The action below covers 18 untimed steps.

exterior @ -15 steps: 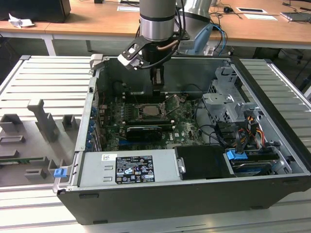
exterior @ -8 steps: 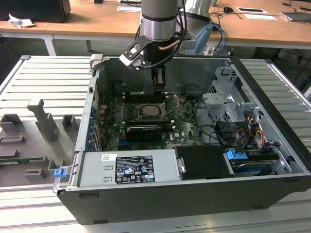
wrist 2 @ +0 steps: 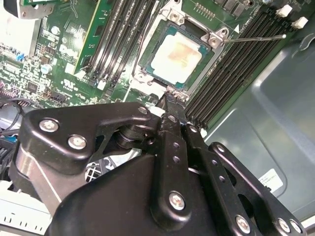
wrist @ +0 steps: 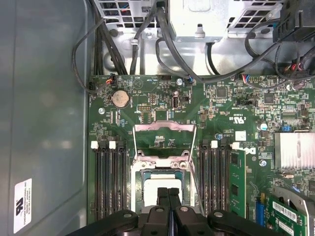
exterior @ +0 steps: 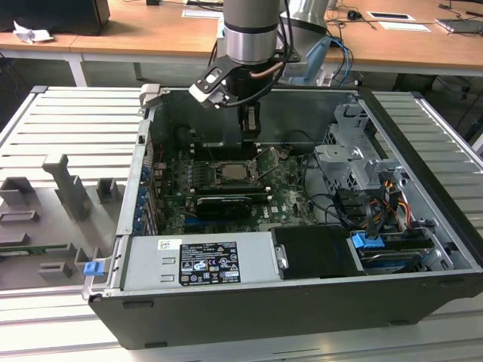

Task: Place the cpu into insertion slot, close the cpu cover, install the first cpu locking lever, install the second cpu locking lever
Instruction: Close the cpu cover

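- On the exterior view's left, the bench (exterior: 75,128) carries grey holders (exterior: 68,188). They are well apart from the work and, I think, no obstacle.
- Inside the computer case (exterior: 143,151), black memory slots (wrist: 110,182) run along both sides of the insertion slot (wrist: 162,167). They stand close to it, so there is little free room at the sides.
- The cpu (wrist 2: 179,56) already lies flat in the insertion slot, with its silver-grey top up. I judge it light and stiff but fragile, and the contacts under it are delicate. It should be held only at its edges and never pushed sideways.
- The cpu cover (wrist: 165,128) stands open, swung up away from the socket. It looks like a thin, stiff and light metal frame that turns only on its hinge. The free outer bar seems the best place to push it or take hold of it, and the smooth metal may be slippery.
- The gripper (wrist: 168,191) hangs above the socket. Its fingers (wrist: 162,196) are pressed together and hold nothing.
- A thin locking lever (wrist 2: 253,38) sticks out from one corner of the socket over the memory slots. I expect it to be springy, and it could catch the fingers.
- Toward the exterior view's right are black cables (exterior: 332,204) and a metal drive cage (exterior: 355,158). They are near the board, but not over the socket.
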### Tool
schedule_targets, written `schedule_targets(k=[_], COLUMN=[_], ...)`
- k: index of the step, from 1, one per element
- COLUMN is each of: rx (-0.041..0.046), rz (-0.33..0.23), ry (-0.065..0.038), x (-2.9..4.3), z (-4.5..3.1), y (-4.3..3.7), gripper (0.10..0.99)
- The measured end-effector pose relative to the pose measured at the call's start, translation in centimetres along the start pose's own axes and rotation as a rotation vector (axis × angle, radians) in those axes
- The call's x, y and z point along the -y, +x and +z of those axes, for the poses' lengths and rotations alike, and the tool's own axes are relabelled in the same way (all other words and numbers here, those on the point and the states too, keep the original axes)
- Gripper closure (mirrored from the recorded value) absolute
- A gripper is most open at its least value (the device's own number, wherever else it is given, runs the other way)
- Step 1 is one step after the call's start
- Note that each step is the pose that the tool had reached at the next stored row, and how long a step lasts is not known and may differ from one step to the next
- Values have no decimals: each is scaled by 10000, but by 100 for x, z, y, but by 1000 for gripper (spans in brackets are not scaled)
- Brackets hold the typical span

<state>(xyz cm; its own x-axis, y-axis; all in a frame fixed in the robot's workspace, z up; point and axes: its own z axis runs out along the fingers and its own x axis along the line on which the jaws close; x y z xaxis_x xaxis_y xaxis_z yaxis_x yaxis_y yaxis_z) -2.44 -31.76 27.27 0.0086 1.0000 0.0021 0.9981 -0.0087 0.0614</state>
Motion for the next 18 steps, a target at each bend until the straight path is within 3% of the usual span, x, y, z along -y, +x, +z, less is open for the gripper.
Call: schedule_targets(k=[18], rx=[0], rz=[1], ry=[0], x=[-53], z=[3], y=[4], gripper=[980])
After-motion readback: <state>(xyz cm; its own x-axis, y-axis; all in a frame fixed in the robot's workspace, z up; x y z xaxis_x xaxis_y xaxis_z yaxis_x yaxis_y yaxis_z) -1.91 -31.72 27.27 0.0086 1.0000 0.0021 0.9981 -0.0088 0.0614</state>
